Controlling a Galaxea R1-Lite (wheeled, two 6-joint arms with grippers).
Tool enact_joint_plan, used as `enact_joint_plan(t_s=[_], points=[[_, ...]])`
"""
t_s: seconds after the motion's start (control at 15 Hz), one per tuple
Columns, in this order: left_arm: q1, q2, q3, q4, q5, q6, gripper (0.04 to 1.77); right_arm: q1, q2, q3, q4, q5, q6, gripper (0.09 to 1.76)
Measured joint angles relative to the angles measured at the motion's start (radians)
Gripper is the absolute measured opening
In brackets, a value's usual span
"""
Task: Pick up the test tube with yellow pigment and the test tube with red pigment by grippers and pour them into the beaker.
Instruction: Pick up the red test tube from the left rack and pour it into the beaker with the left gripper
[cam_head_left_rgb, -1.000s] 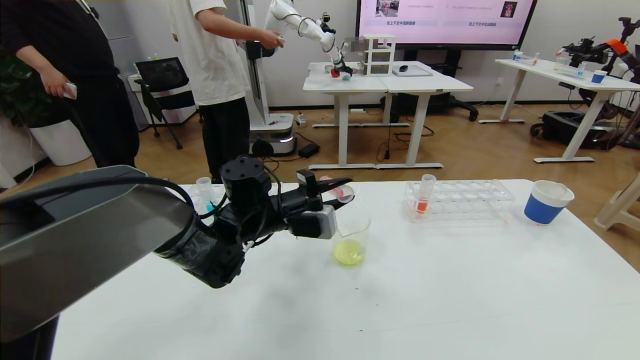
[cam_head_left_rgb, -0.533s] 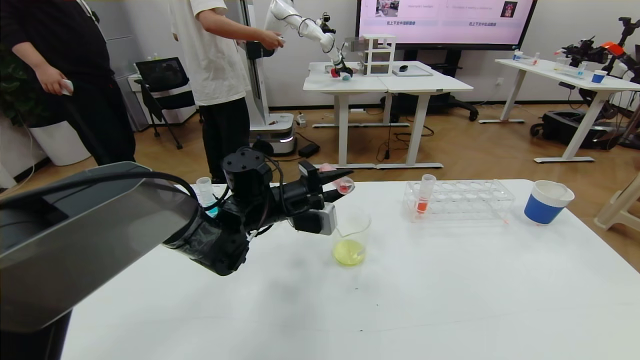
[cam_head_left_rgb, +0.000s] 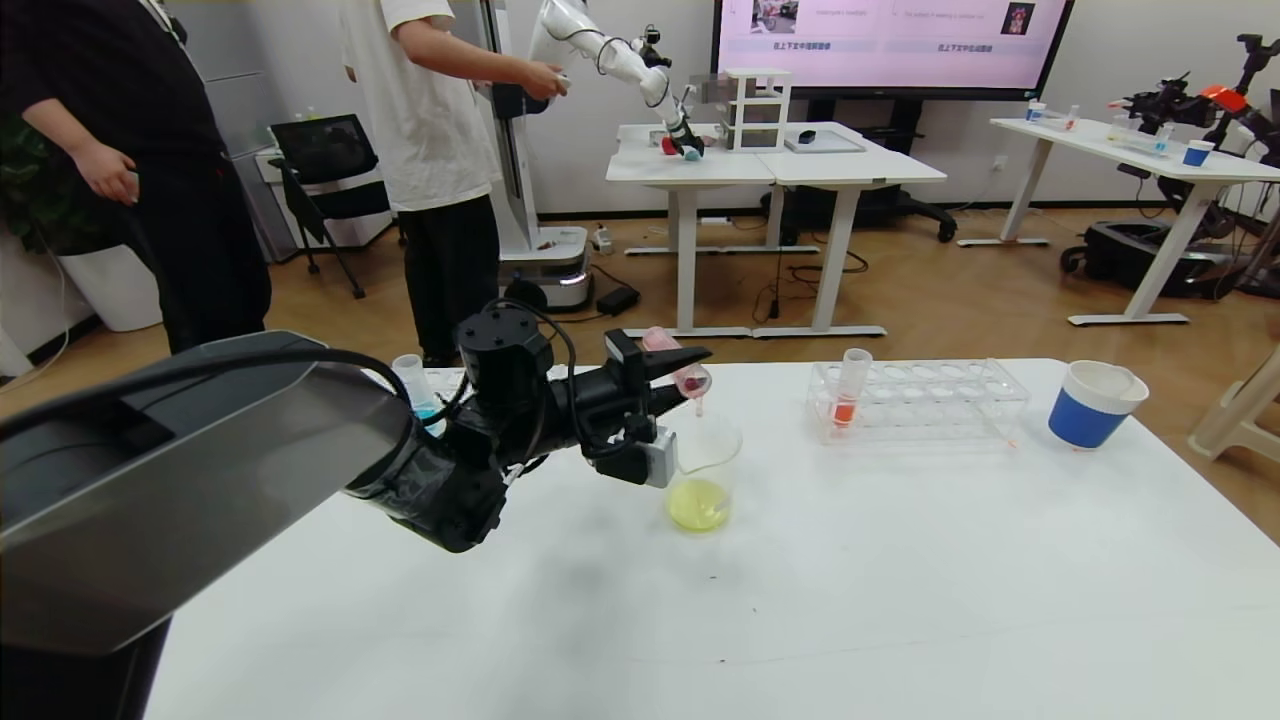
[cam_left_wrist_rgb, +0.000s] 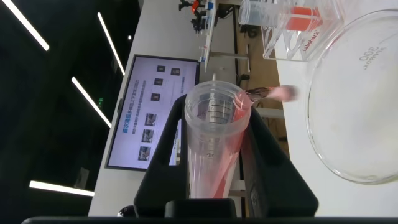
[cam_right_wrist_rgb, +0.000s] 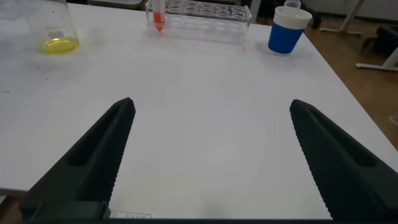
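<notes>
My left gripper is shut on the test tube with red pigment, tipped over the beaker. A thin red stream falls from the tube's mouth into the beaker, which holds yellow liquid at its bottom. In the left wrist view the tube sits between the black fingers, with red liquid running along its wall beside the beaker rim. The test tube with yellow pigment is not in view. My right gripper is open and empty above the bare table, out of the head view.
A clear tube rack holds another red-liquid tube at the back right. A blue-and-white paper cup stands beyond it. A tube with cyan-blue liquid stands behind my left arm. Two people stand at the far left.
My left gripper has rolled, tipping the red tube further. Red liquid now streams from its mouth into the beaker.
</notes>
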Motion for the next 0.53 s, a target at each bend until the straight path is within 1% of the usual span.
enact_joint_plan(t_s=[0.53], points=[[0.008,0.01,0.0,0.003,0.011,0.069,0.5,0.0,0.0,0.0,0.0,0.0,0.0,1.74]])
